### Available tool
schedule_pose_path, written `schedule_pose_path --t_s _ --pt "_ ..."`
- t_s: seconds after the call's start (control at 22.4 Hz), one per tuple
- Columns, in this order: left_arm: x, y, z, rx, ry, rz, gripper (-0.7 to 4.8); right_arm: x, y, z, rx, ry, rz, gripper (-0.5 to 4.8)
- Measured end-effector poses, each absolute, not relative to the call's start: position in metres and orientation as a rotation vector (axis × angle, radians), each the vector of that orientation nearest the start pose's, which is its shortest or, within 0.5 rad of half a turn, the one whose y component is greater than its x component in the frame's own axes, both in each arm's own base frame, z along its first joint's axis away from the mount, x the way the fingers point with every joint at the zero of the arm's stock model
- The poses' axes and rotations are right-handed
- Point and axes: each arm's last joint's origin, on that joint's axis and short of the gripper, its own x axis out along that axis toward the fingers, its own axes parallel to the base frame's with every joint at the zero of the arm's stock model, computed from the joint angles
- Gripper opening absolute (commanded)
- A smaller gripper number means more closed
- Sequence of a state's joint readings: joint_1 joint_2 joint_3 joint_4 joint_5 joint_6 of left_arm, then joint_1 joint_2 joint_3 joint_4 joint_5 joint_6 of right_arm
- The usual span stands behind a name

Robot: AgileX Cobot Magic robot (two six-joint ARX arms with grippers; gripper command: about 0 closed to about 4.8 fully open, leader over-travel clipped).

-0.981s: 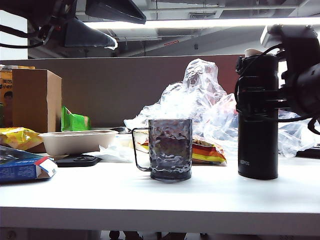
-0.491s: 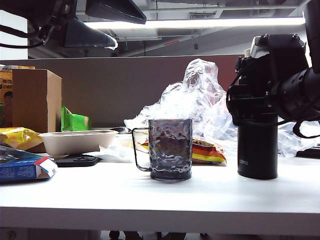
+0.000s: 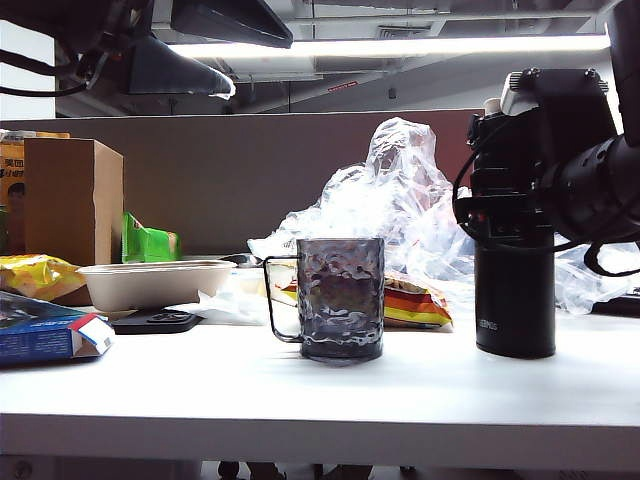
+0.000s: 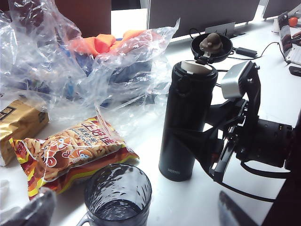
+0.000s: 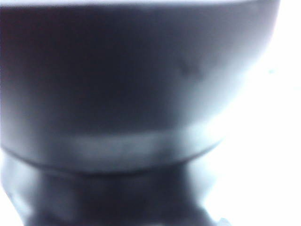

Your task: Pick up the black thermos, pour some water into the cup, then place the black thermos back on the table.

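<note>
Right claw (image 3: 505, 215) is wrapped around the black thermos (image 3: 515, 300), jaws either side of its upper body, but can't tell if they're actually squeezing yet. Thermos stands upright on the table (image 3: 300, 400), long axis vertical, cup (image 3: 340, 298) off to its side. Left claw sits open, up at the top left, farther off.

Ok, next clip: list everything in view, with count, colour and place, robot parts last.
black thermos: 1, black, upright, table's right.
cup: 1, smoky grey, table centre.
table: 1, white.
bowl: 1, beige, left.
cardboard box: 1, brown, back left.
snack bag: 1, red-orange, behind cup.
plastic bags: clear heap, behind.
blue box: 1, front left.
right gripper: around thermos's middle, grip unclear.
left gripper: top left.
</note>
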State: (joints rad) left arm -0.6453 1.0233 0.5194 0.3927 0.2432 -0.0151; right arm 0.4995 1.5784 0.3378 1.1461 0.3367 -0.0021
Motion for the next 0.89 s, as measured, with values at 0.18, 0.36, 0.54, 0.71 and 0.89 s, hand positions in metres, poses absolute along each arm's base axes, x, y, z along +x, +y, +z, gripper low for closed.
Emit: schedule_pose_path --t_s 0.18,0.36,0.54,0.71,0.89 --pt "0.174 -0.14 0.259 0.006 0.106 -0.896 4.79 0.229 0.119 0.181 -0.155 0.01 0.281 1.7" --pt "0.183 -0.147 0.287 0.112 0.226 -0.913 4.79 0.257 0.137 0.266 -0.435 -0.035 0.359 1.7" --pt "0.19 -0.152 0.273 0.189 0.347 -0.9 4.79 0.265 0.14 0.256 -0.816 -0.024 0.377 1.7" --pt "0.2 -0.157 0.245 0.246 0.512 -0.838 4.79 0.277 0.146 0.231 -1.019 0.031 0.419 1.7" --pt "0.203 -0.159 0.238 0.255 0.542 -0.832 4.79 0.283 0.144 0.217 -1.187 0.052 0.442 1.69"
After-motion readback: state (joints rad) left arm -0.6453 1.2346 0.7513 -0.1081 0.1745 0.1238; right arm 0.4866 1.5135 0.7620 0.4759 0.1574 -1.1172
